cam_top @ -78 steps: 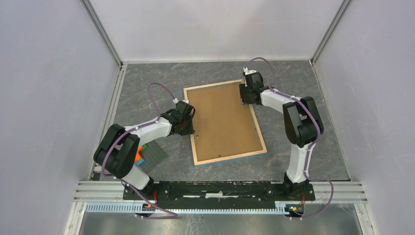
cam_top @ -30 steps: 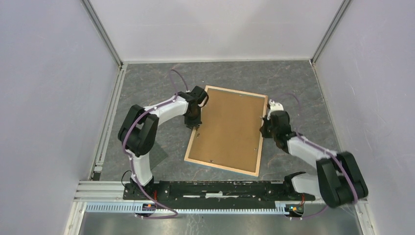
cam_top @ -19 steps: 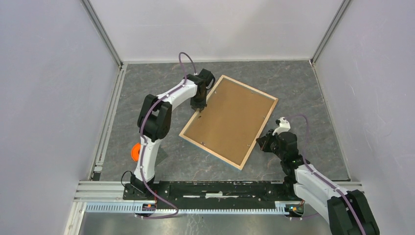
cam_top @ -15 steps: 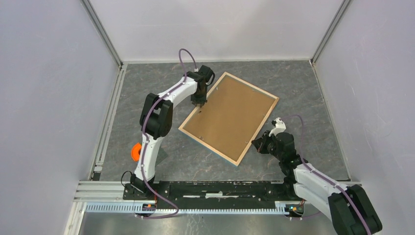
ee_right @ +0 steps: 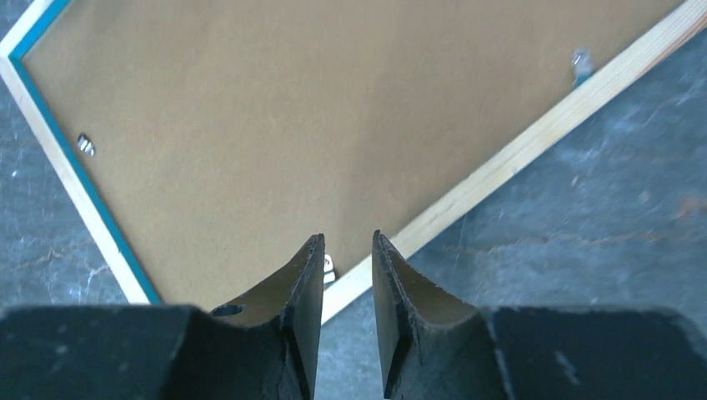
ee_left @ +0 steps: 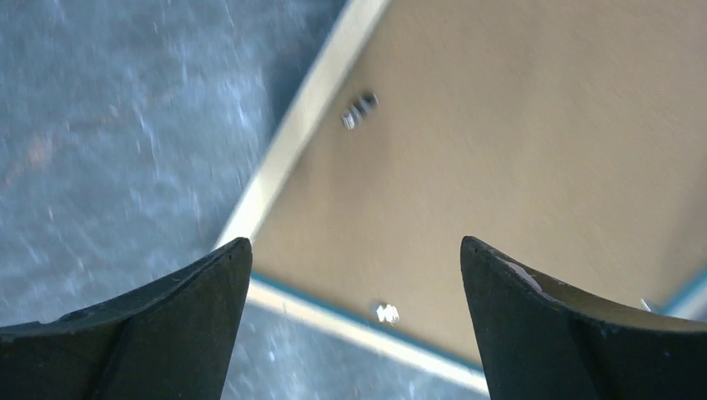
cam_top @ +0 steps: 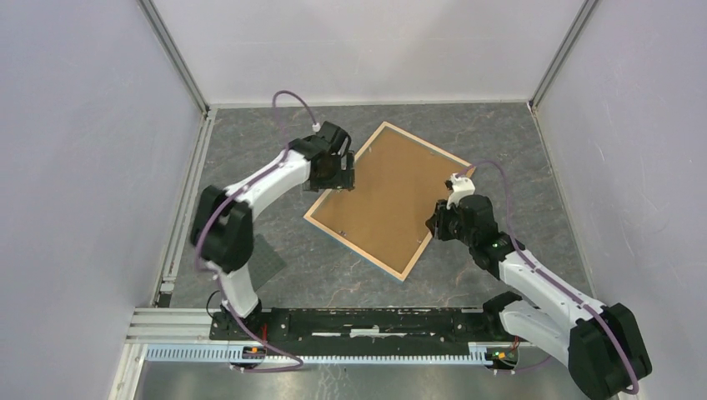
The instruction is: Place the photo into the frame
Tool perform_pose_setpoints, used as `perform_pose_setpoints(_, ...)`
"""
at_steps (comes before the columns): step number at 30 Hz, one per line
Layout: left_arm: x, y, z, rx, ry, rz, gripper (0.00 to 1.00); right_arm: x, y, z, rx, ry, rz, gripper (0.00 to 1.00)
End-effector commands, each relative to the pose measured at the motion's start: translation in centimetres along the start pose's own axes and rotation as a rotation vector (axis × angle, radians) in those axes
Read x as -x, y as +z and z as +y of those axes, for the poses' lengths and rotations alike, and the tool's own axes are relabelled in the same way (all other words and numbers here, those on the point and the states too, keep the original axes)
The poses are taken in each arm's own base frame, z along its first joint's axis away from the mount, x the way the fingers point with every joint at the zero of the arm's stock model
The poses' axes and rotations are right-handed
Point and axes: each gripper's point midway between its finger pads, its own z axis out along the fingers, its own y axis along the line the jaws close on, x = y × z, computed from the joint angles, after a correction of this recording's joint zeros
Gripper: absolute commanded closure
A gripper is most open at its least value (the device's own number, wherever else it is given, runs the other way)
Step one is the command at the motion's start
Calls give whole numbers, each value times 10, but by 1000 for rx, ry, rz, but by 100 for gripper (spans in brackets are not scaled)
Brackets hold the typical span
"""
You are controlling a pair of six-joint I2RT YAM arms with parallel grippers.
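Observation:
The frame (cam_top: 350, 247) lies flat and skewed on the grey floor, its light-wood back up, with a brown backing board (cam_top: 392, 196) filling it. My left gripper (cam_top: 338, 175) hovers over the frame's left corner. In the left wrist view, that gripper (ee_left: 354, 242) is wide open and empty above the wooden rim (ee_left: 292, 125) and a metal tab (ee_left: 384, 312). My right gripper (cam_top: 435, 223) is at the frame's lower right edge. In the right wrist view, the gripper (ee_right: 348, 237) is open by a narrow gap over the rim (ee_right: 517, 150), holding nothing. The photo is out of view.
A dark grey plate (cam_top: 267, 260) lies on the floor behind the left arm. White enclosure walls close in the back and both sides. A metal rail (cam_top: 375, 321) carrying the arm bases runs along the near edge.
The frame has swung round under both grippers and now lies still. My left gripper has opened wide, off the frame's edge. My right gripper has partly closed and moved up along the right edge.

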Motion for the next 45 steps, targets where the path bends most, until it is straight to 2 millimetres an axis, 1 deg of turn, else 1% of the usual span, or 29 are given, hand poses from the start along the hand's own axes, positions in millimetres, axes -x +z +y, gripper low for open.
perform_pose_setpoints(1, -28, -61, -29, -182, -194, -50, 0, 30, 1, -8, -66, -90, -24, 67)
perform_pose_setpoints(3, -64, -69, -36, -193, -357, -5, 0, 37, 3, -5, -55, -84, -38, 67)
perform_pose_setpoints(4, -83, -69, -40, -205, -464, 29, 0, 39, 4, -3, -51, -80, -43, 67)
perform_pose_setpoints(5, -100, -69, -49, -253, -566, 63, 1, 40, 4, -3, -49, -73, -49, 67)
perform_pose_setpoints(6, -110, -71, -57, -301, -650, 74, 1, 40, 5, -3, -48, -68, -49, 67)
perform_pose_setpoints(7, -120, -72, -69, -363, -731, 97, 2, 41, 5, -2, -46, -64, -54, 67)
perform_pose_setpoints(9, -125, -72, -84, -436, -823, 107, 5, 41, 5, -1, -42, -58, -58, 67)
perform_pose_setpoints(13, -134, -60, -102, -432, -869, 159, 16, 38, 3, -3, -45, -58, -49, 67)
perform_pose_setpoints(14, -139, -55, -108, -435, -882, 178, 20, 35, 1, -4, -49, -56, -43, 67)
perform_pose_setpoints(15, -145, -48, -112, -427, -896, 197, 22, 32, 0, -1, -27, -52, -38, 67)
perform_pose_setpoints(17, -158, -38, -121, -419, -934, 230, 25, 27, -3, 1, -15, -46, -37, 67)
perform_pose_setpoints(20, -177, -21, -129, -391, -971, 297, 44, 21, -7, -1, -13, -38, -41, 67)
perform_pose_setpoints(21, -182, -18, -133, -384, -973, 322, 50, 19, -8, -1, -14, -38, -39, 67)
perform_pose_setpoints(23, -191, -13, -137, -366, -958, 350, 55, 16, -9, -1, -7, -38, -34, 67)
perform_pose_setpoints(24, -195, -11, -138, -356, -947, 353, 56, 16, -9, 1, 3, -37, -34, 67)
perform_pose_setpoints(26, -202, -7, -135, -326, -927, 350, 56, 13, -10, 6, 35, -42, -24, 67)
perform_pose_setpoints(28, -208, -2, -128, -290, -894, 342, 68, 7, -12, 12, 74, -45, 1, 67)
perform_pose_setpoints(30, -212, 3, -115, -233, -842, 317, 73, -1, -15, 18, 114, -47, 25, 67)
perform_pose_setpoints(33, -221, 8, -86, -128, -720, 295, 80, -15, -21, 22, 150, -50, 71, 67)
perform_pose_setpoints(35, -221, 9, -60, -53, -612, 258, 82, -21, -25, 22, 158, -73, 98, 67)
perform_pose_setpoints(36, -220, 8, -48, -27, -531, 245, 84, -22, -27, 22, 164, -87, 103, 67)
perform_pose_setpoints(37, -223, 7, -35, 4, -466, 256, 90, -22, -28, 22, 164, -98, 107, 67)
perform_pose_setpoints(38, -222, 6, -34, -35, -388, 263, 95, -21, -29, 22, 160, -105, 107, 67)
perform_pose_setpoints(39, -224, 3, -40, -90, -330, 277, 97, -18, -29, 20, 152, -111, 102, 67)
perform_pose_setpoints(42, -226, -8, -41, -155, -187, 295, 98, -4, -27, 17, 116, -104, 51, 66)
perform_pose_setpoints(44, -218, -16, -35, -139, -131, 270, 98, 9, -24, 15, 88, -95, 0, 66)
perform_pose_setpoints(45, -209, -20, -26, -101, -100, 233, 98, 17, -23, 12, 64, -89, -22, 66)
